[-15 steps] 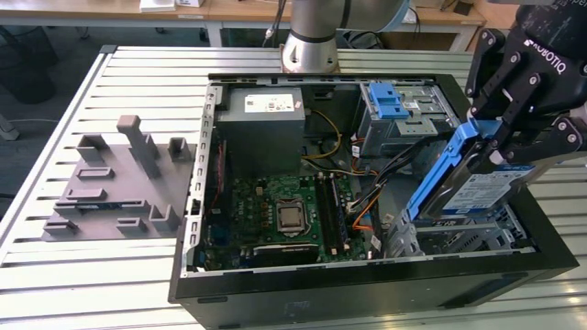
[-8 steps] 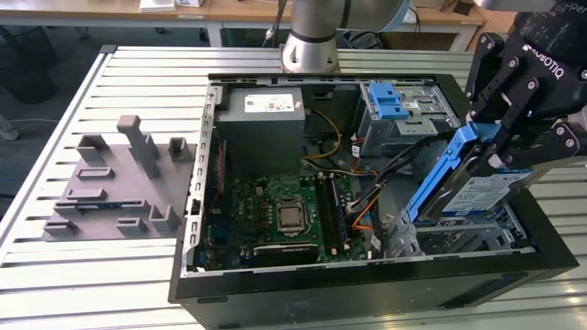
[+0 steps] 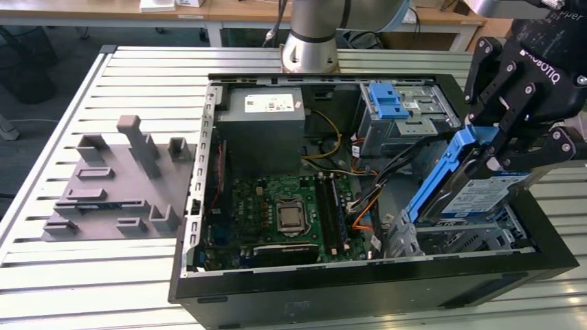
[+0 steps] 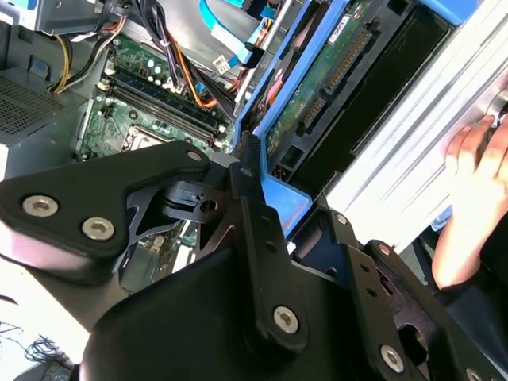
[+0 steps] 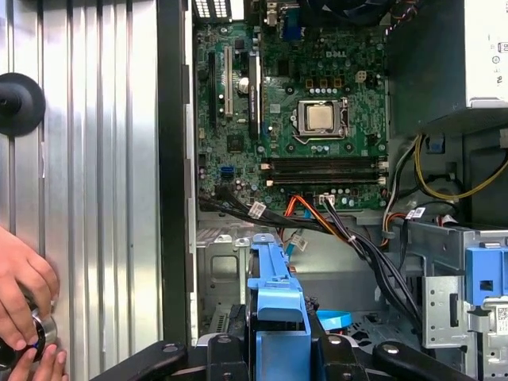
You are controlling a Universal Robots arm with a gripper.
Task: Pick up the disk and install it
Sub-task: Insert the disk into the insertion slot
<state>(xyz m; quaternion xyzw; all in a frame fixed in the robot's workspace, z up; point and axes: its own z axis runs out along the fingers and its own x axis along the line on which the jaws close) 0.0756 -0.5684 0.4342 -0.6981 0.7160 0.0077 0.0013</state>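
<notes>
Worktop (image 3: 55, 275) of slatted metal; at the exterior view's left, grey moulded fixture (image 3: 115, 182) lying flat. Centre: open computer case (image 3: 367, 292) on its side, power supply (image 3: 266, 120) at the end toward the arm, motherboard (image 3: 275, 210) below it, blue latch (image 3: 390, 100) on the upper bay further right. Arm base (image 3: 312, 41) behind the case. At the exterior view's right: disk (image 3: 482, 192) off the worktop and gripped in the tool (image 3: 518, 155), tool clenched across the blue side rails. Pick-up judged done. Install judged part-way: disk upright, lower end at the mouth of the drive cage (image 3: 477, 237), upper end raised above the case rim; not seated. Remaining, by these views: seating upright in the cage. Pose: wrist over the right-hand end of the case, tool pointing down. Person's hand (image 5: 24, 294) on the worktop just outside the case wall, in the first wrist view.
</notes>
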